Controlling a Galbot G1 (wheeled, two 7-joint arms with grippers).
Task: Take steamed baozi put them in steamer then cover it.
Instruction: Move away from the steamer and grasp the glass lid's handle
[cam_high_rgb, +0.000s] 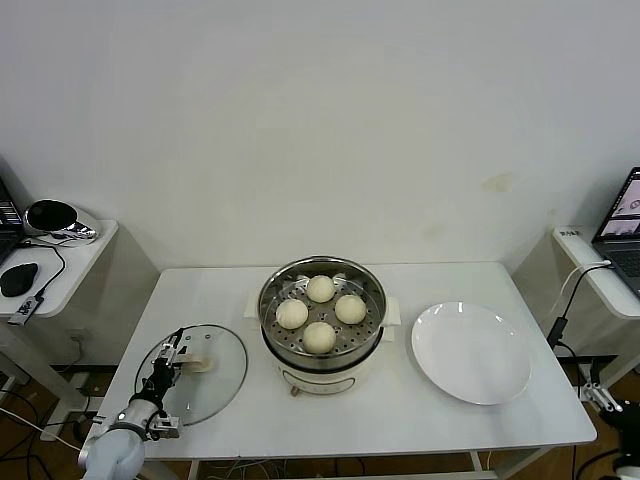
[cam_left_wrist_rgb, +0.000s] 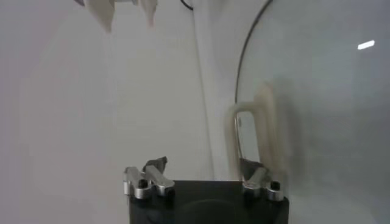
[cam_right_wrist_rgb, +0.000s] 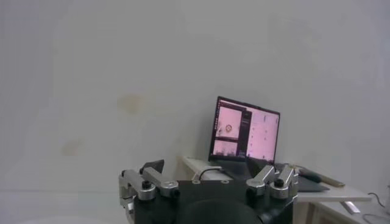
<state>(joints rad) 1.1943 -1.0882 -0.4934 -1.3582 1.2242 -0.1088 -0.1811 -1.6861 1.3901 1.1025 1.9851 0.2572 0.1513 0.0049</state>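
Note:
Four steamed baozi (cam_high_rgb: 320, 288) lie on the perforated tray inside the steamer (cam_high_rgb: 268, 300) at the table's middle. The steamer is uncovered. The round glass lid (cam_high_rgb: 215, 385) lies flat on the table at the left, its cream handle (cam_high_rgb: 200, 358) upward. My left gripper (cam_high_rgb: 172, 358) is open, low over the lid, right beside the handle. In the left wrist view my left gripper (cam_left_wrist_rgb: 204, 173) has one finger next to the handle (cam_left_wrist_rgb: 263, 122), on the lid (cam_left_wrist_rgb: 329, 109). My right gripper (cam_high_rgb: 600, 395) is parked off the table's right edge, open and empty.
A flat white plate (cam_high_rgb: 472, 352) lies empty to the right of the steamer. A side table (cam_high_rgb: 70, 270) with a mouse and a cable stands at the left. A laptop (cam_high_rgb: 622, 225) stands on a side table at the right, also in the right wrist view (cam_right_wrist_rgb: 244, 131).

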